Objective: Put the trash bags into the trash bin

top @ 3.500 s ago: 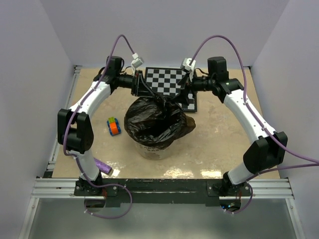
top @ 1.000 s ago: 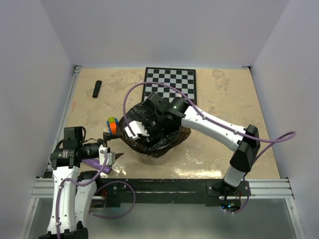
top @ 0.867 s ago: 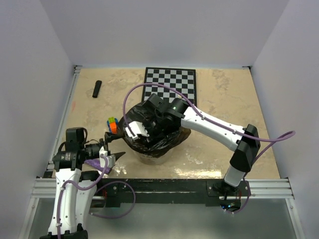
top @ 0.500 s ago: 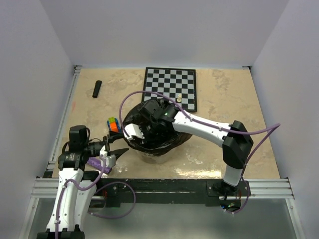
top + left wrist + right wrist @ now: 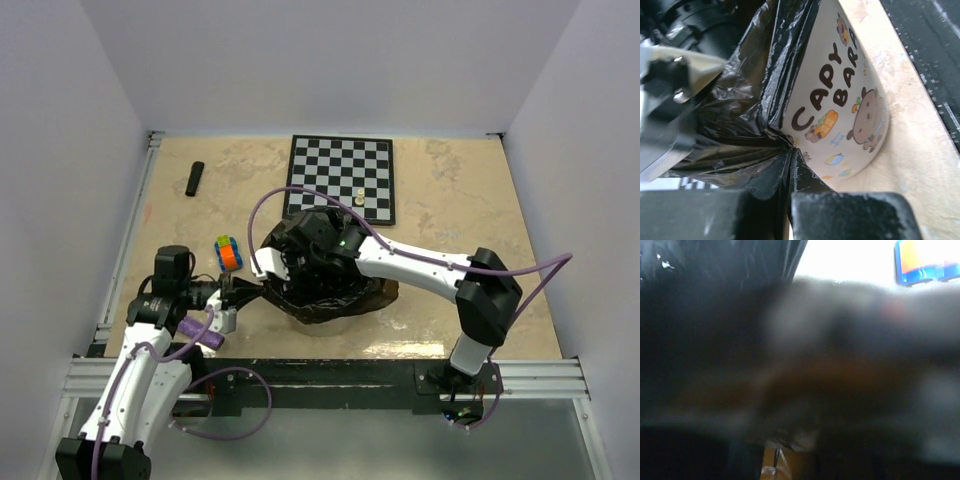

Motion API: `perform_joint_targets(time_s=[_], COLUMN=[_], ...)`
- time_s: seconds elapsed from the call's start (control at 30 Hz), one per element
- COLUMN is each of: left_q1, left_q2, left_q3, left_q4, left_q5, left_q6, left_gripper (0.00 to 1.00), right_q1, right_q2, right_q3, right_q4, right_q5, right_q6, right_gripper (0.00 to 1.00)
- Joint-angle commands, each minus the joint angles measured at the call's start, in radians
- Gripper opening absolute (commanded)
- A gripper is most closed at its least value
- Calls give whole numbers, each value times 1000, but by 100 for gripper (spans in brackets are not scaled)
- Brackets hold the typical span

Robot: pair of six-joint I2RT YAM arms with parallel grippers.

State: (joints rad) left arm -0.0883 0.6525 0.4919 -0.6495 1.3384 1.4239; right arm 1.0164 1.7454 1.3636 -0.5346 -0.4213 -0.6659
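The left hand [image 5: 790,156] is pinched shut on a fold of the bag [image 5: 735,125]. Its two dark fingers meet at the film right where it drapes over the outside of the bin [image 5: 840,100]. In the top view this hand [image 5: 243,293] reaches in level from the left and meets the bag's left edge. The bin wall just beside the fingers is cream, printed with "CAPY BARA" and small cartoon animals, and the black film hangs partway down it.

The right hand [image 5: 287,268] is down in the bin's mouth, among the wrinkled film. Its own view is dark and blurred, so I cannot tell whether it holds anything. That view gives only glossy black film [image 5: 715,270] and a corner of the toy car.

The bag [image 5: 330,290] lines the bin and spills over its rim all round, hiding most of it from above. The bin stands mid-bench, near the front. The toy car lies just left of the bin. A purple roll [image 5: 198,332] lies by the left arm at the bench's [image 5: 440,200] front edge. The chessboard [image 5: 341,178] lies behind the bin, and a small pale piece [image 5: 358,196] stands on it. A black roll [image 5: 194,178] lies well apart, at the far left.
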Motion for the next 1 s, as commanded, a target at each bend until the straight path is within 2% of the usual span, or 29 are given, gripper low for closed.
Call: perform_joint_targets(time_s=[0.0, 0.1, 0.23, 0.37, 0.5, 0.6, 0.7, 0.73, 0.83, 0.9, 0.97], left_q1=[-14, -19, -19, -19, -19, -19, -19, -19, -19, -19, -19], left_q2=[-20, -47, -60, -30, 4, 24, 29, 27, 7, -31, -89], left_q3=[-13, -13, 10, 60, 152, 229, 301, 324, 367, 367, 353], left_q4=[140, 146, 56, -42, -116, -212, -313, -346, -452, -508, -553], left_q5=[30, -8, -60, -111, -169, -211, -252, -283, -375, -438, -500], left_q6=[-89, -114, -66, 3, 1, 4, -8, -14, -22, -29, -20], left_gripper=[0, 0, 0, 0, 0, 6, 16, 23, 59, 80, 82], right_q1=[8, 10, 8, 7, 7, 7, 7, 7, 7, -1, -2], right_q2=[-38, -26, -92, -165, -248, -300, -363, -392, -437, -464, -491], right_q3=[-72, -109, -158, -95, 1, 55, 65, 72, 103, 120, 118], right_q4=[35, 30, 67, 71, 3, -91, -122, -128, -130, -96, -32], right_q5=[73, 65, 76, 108, 108, 122, 147, 165, 268, 340, 418], right_q6=[58, 54, 12, 38, 71, 80, 104, 115, 144, 169, 225], right_gripper=[59, 61, 65, 72, 77, 81, 87, 88, 98, 98, 98])
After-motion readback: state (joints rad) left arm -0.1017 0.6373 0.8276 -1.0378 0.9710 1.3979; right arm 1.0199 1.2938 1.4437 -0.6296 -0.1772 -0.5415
